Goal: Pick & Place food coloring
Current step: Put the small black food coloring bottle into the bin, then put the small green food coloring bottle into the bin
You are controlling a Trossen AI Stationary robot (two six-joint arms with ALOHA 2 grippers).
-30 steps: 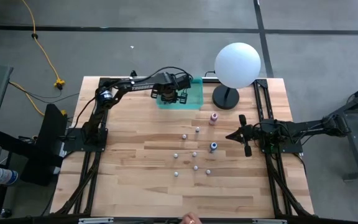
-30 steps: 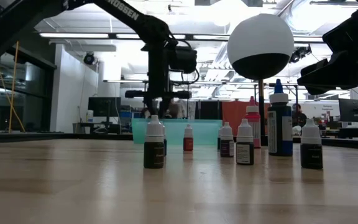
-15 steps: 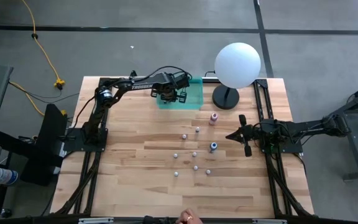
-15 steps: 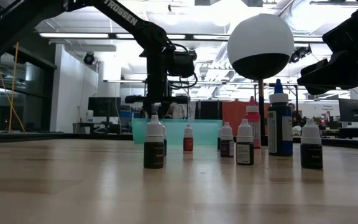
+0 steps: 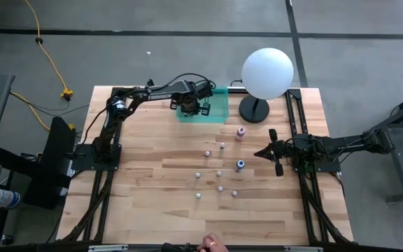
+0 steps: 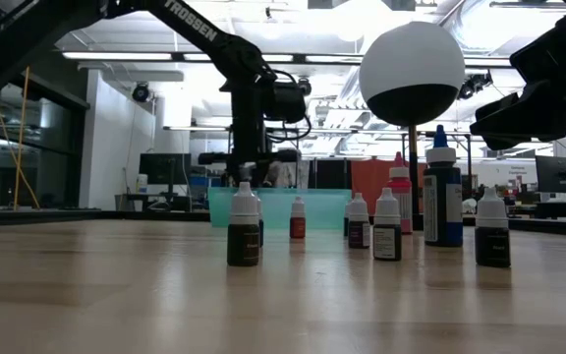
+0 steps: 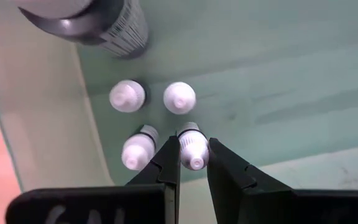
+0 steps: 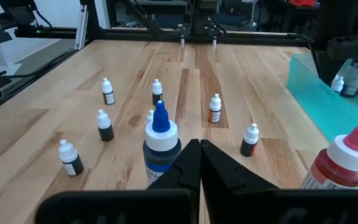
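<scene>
The left arm reaches from its base at the tabletop's (image 5: 145,210) left edge across to the far side, bent at the elbow, with its wrist turned straight down over the translucent teal tray (image 5: 217,112). The left gripper (image 7: 192,157) hangs inside the tray, its fingers (image 7: 166,163) narrowly parted and set on either side of a small white-capped food coloring bottle (image 7: 192,144), touching or all but touching its sides. That bottle stands in a group of four small bottles near one tray wall, beside a larger dark bottle (image 7: 114,28) whose label carries fine print too small to read.

White lettering runs along the left arm's upper link (image 6: 190,22); in the low view it reads "TROSSEN".

The right arm lies low and stretched out from the right edge of the tabletop, and the right gripper (image 5: 271,152) hovers just beside the loose bottles with its fingers (image 8: 185,165) pressed together and holding nothing.

The rest of the food coloring stands upright on the middle of the tabletop: several tiny white-capped bottles scattered apart, a larger blue-tipped bottle (image 8: 161,144) directly in front of the right gripper, and a pink-tipped bottle (image 5: 241,132) nearer the white globe lamp (image 5: 267,73). Their labels cannot be read.
</scene>
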